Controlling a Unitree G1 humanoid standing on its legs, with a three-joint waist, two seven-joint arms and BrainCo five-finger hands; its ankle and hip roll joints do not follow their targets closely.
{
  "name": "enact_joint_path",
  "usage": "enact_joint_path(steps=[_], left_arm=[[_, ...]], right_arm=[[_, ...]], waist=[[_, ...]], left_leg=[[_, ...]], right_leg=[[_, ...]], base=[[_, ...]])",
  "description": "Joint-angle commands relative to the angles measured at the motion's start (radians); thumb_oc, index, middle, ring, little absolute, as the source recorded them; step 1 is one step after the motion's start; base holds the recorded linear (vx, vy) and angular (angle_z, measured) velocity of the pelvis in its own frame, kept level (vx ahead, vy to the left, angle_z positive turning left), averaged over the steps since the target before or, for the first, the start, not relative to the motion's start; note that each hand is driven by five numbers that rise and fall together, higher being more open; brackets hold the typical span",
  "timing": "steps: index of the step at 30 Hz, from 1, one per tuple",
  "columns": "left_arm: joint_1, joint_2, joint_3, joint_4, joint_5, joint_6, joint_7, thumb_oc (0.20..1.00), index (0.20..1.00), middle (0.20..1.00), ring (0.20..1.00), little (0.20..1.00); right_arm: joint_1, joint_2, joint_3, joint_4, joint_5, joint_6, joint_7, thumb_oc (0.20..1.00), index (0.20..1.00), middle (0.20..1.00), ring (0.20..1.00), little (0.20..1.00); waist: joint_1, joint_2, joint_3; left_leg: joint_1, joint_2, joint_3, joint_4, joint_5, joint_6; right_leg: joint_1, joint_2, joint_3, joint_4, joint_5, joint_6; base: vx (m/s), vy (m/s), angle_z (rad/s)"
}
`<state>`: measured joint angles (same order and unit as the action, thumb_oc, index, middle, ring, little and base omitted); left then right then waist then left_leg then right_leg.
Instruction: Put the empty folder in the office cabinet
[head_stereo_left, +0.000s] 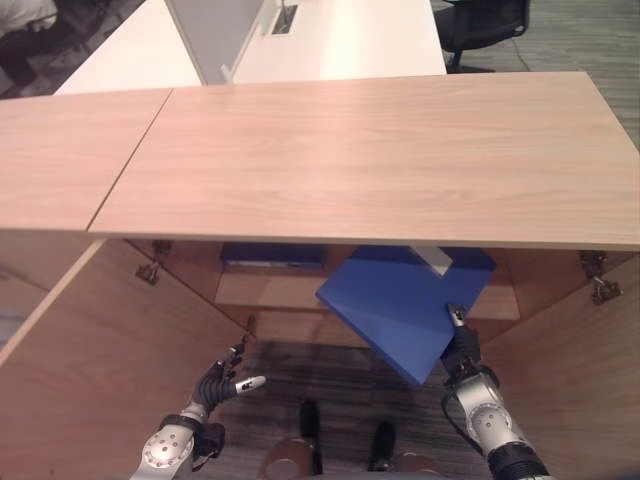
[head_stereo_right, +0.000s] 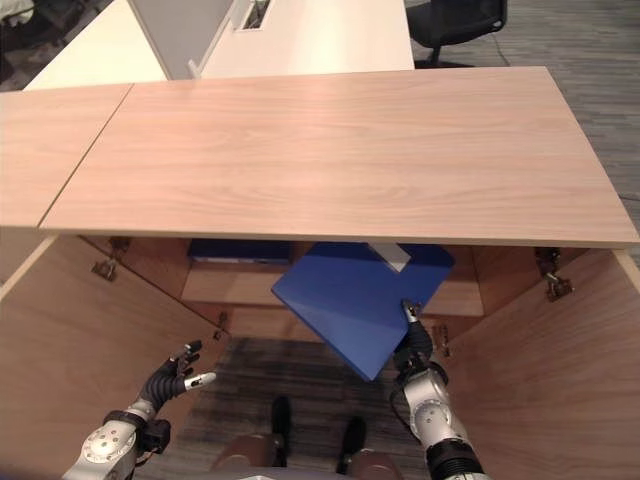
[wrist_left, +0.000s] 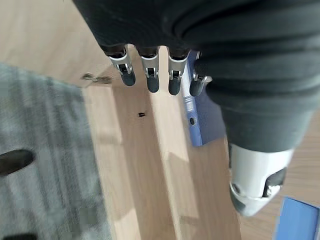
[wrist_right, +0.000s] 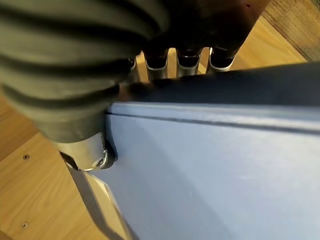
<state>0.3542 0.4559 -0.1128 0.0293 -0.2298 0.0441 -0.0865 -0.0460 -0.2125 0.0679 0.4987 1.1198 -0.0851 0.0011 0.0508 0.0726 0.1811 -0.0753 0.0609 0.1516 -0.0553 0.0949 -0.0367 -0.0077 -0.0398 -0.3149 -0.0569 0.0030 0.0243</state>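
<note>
Both hands sit low in the head view: the right hand at five o'clock grips the blue folder, thumb on top and fingers curled beneath its edge. Largest is the wooden cabinet, doors open, the folder tilted halfway into its opening. At seven o'clock the left hand hangs with relaxed fingers, holding nothing.

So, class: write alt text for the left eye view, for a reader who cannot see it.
The robot's right hand holds a blue folder tilted at the open office cabinet, partly under its wooden top. The left hand hangs free, fingers loose, by the left door. Another blue folder lies inside.
</note>
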Motion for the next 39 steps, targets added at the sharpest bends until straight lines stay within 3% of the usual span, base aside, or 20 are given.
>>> enact_joint_path(steps=[1, 2, 4, 5, 6, 8, 11, 13, 16, 25, 33, 39], left_arm=[[0.027, 0.098, 0.053, -0.073, -0.013, -0.031, 0.011, 1.0, 1.0, 1.0, 1.0, 1.0], [0.025, 0.098, 0.053, -0.073, -0.013, -0.032, 0.011, 1.0, 1.0, 1.0, 1.0, 1.0], [0.007, 0.126, 0.062, -0.08, -0.011, -0.034, 0.028, 1.0, 1.0, 1.0, 1.0, 1.0], [-0.009, 0.162, 0.069, -0.08, -0.004, -0.033, 0.042, 1.0, 1.0, 1.0, 1.0, 1.0], [-0.009, 0.167, 0.074, -0.077, -0.005, -0.032, 0.048, 1.0, 1.0, 1.0, 1.0, 1.0], [-0.029, 0.165, 0.047, -0.056, -0.004, -0.034, 0.048, 1.0, 1.0, 1.0, 1.0, 1.0], [-0.04, 0.158, 0.04, -0.05, -0.004, -0.035, 0.051, 1.0, 1.0, 1.0, 1.0, 1.0], [-0.045, 0.118, 0.005, -0.034, 0.005, -0.046, 0.069, 1.0, 1.0, 1.0, 1.0, 1.0], [-0.056, 0.101, -0.007, -0.043, 0.007, -0.05, 0.082, 1.0, 1.0, 1.0, 1.0, 1.0], [-0.105, 0.09, -0.048, -0.112, -0.043, -0.076, 0.105, 1.0, 1.0, 1.0, 1.0, 1.0], [-0.127, 0.102, -0.058, -0.143, -0.053, -0.08, 0.135, 1.0, 1.0, 1.0, 1.0, 1.0], [-0.132, 0.152, -0.064, -0.155, -0.041, -0.083, 0.145, 1.0, 1.0, 1.0, 1.0, 1.0]], right_arm=[[-0.07, 0.05, 0.003, -0.113, 0.031, -0.042, 0.035, 0.2, 0.2, 0.2, 0.2, 0.2], [-0.071, 0.05, 0.002, -0.113, 0.031, -0.042, 0.035, 0.2, 0.2, 0.2, 0.2, 0.2], [-0.12, 0.062, 0.031, -0.146, 0.035, -0.047, 0.028, 0.2, 0.2, 0.2, 0.2, 0.2], [-0.164, 0.079, 0.068, -0.181, 0.042, -0.051, 0.027, 0.2, 0.2, 0.2, 0.2, 0.2], [-0.177, 0.083, 0.072, -0.204, 0.043, -0.055, 0.021, 0.2, 0.2, 0.2, 0.2, 0.2], [-0.175, 0.083, 0.09, -0.237, 0.048, -0.064, 0.02, 0.2, 0.2, 0.2, 0.2, 0.2], [-0.175, 0.084, 0.098, -0.251, 0.061, -0.066, 0.026, 0.2, 0.2, 0.2, 0.2, 0.2], [-0.189, 0.079, 0.133, -0.29, 0.092, -0.096, 0.026, 0.2, 0.2, 0.2, 0.2, 0.2], [-0.196, 0.062, 0.137, -0.339, 0.095, -0.115, 0.025, 0.2, 0.2, 0.2, 0.2, 0.2], [-0.257, 0.022, 0.109, -0.376, 0.065, -0.176, 0.001, 0.2, 0.2, 0.2, 0.2, 0.2], [-0.354, -0.009, 0.034, -0.43, 0.026, -0.241, -0.044, 0.2, 0.2, 0.2, 0.2, 0.2], [-0.556, -0.156, -0.085, -0.403, -0.006, -0.337, -0.141, 0.2, 0.2, 0.2, 0.2, 0.2]], waist=[[0.016, -0.052, 0.017], [0.019, -0.053, 0.015], [0.039, -0.042, 0.055], [0.061, -0.033, 0.093], [0.07, -0.037, 0.103], [0.075, -0.051, 0.132], [0.077, -0.051, 0.145], [0.072, -0.056, 0.183], [0.062, -0.049, 0.191], [0.053, -0.03, 0.18], [0.055, -0.023, 0.149], [0.073, -0.031, 0.121]], left_leg=[[-0.075, -0.013, -0.016, 0.101, -0.135, 0.007], [-0.08, -0.013, -0.013, 0.106, -0.139, 0.008], [-0.162, -0.006, 0.036, 0.17, -0.164, 0.028], [-0.226, 0.02, 0.082, 0.224, -0.176, 0.032], [-0.265, 0.034, 0.099, 0.258, -0.179, 0.032], [-0.345, 0.042, 0.089, 0.344, -0.193, 0.035], [-0.378, 0.043, 0.079, 0.373, -0.201, 0.039], [-0.48, 0.064, 0.063, 0.482, -0.233, 0.05], [-0.575, 0.07, 0.042, 0.572, -0.261, 0.055], [-0.838, 0.082, 0.0, 0.843, -0.355, 0.057], [-0.944, 0.082, -0.049, 0.996, -0.423, 0.064], [-0.979, 0.073, -0.079, 1.058, -0.45, 0.061]], right_leg=[[-0.002, -0.096, -0.008, 0.037, -0.061, 0.093], [-0.01, -0.098, -0.004, 0.046, -0.065, 0.094], [-0.156, -0.152, -0.021, 0.2, -0.061, 0.114], [-0.277, -0.21, -0.077, 0.314, -0.023, 0.126], [-0.3, -0.232, -0.106, 0.311, -0.009, 0.126], [-0.296, -0.222, -0.124, 0.247, -0.015, 0.106], [-0.325, -0.217, -0.126, 0.264, -0.021, 0.097], [-0.427, -0.247, -0.145, 0.384, -0.054, 0.083], [-0.509, -0.271, -0.138, 0.48, -0.092, 0.073], [-0.765, -0.339, -0.094, 0.799, -0.245, 0.03], [-0.877, -0.384, -0.05, 0.99, -0.36, -0.008], [-0.903, -0.407, -0.037, 1.07, -0.412, -0.023]], base=[[-0.02, 0.178, -0.24], [-0.1, 0.197, -0.24], [-0.3, 0.253, -0.51], [-0.33, 0.197, -0.99], [-0.27, 0.06, -1.35], [-0.11, -0.074, -0.91], [-0.05, 0.002, 0.14], [-0.03, -0.032, 0.12], [-0.02, -0.033, 0.25], [-0.01, -0.043, 0.14], [0.04, -0.046, 0.07], [0.05, -0.06, 0.13]])
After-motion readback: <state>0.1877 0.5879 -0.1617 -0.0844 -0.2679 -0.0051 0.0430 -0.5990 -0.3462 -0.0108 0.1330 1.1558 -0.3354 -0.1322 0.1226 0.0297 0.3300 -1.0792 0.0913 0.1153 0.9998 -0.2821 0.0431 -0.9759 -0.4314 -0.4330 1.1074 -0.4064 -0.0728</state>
